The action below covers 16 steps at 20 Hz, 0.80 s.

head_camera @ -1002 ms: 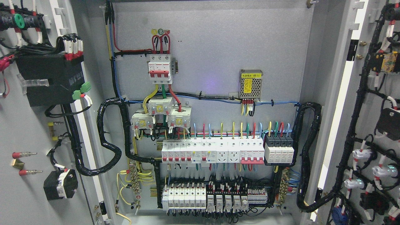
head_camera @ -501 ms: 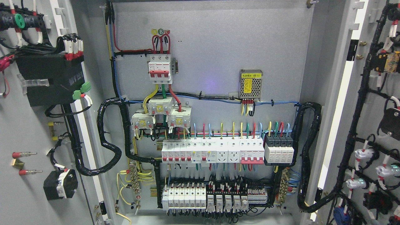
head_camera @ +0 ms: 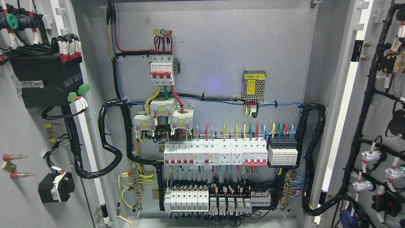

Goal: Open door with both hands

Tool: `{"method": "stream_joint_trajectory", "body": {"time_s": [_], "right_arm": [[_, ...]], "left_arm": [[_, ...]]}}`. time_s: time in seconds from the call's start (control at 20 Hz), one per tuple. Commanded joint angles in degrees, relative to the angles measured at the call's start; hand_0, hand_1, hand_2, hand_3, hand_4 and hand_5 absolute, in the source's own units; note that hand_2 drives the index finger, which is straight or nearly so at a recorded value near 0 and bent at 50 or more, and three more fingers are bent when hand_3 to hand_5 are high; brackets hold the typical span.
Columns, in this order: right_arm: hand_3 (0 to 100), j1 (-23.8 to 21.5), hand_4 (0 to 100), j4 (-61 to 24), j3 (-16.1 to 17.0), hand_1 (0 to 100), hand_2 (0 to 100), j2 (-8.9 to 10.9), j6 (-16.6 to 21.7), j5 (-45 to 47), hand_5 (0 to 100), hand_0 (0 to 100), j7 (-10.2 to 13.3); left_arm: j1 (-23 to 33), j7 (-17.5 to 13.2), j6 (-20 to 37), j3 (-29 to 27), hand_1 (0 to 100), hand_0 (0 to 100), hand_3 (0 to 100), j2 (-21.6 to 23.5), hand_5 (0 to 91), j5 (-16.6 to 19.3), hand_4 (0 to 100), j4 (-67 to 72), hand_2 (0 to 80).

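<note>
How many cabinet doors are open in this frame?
2. The left door is swung out at the picture's left edge and the right door at its right edge, both showing wired inner faces. No robot hand is in view.
</note>
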<state>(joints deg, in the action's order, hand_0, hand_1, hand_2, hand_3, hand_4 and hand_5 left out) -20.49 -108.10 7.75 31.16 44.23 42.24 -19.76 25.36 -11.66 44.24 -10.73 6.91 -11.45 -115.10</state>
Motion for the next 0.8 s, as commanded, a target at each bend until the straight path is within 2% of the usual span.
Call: {"method": "stream_joint_trajectory", "body": {"time_s": [0.0,0.3,0.75], "right_arm": [[0,-1.3,0,0.61,2.62,0,0,0.75,0.07,1.53,0,11,0.16],[0,-1.83,0,1.05,3.15,0,0,0.75,0.07,1.62,0,11,0.07],[0,-1.83,0,1.58,3.58,0,0,1.19,-1.07,4.79,0,11,-0.1]], "left_arm": [[0.13,-0.2,11.93,-3.24,0,0,0,0.65,0.0,-1.72,3,0.31,0.0],[0.13,-0.29,11.49,-4.82,0,0,0,1.09,0.0,-2.08,3,1.19,0.0],[0.13,-0.29,11.14,-8.51,0,0,0,2.32,0.0,-4.89,3,3.74,0.0]]}}
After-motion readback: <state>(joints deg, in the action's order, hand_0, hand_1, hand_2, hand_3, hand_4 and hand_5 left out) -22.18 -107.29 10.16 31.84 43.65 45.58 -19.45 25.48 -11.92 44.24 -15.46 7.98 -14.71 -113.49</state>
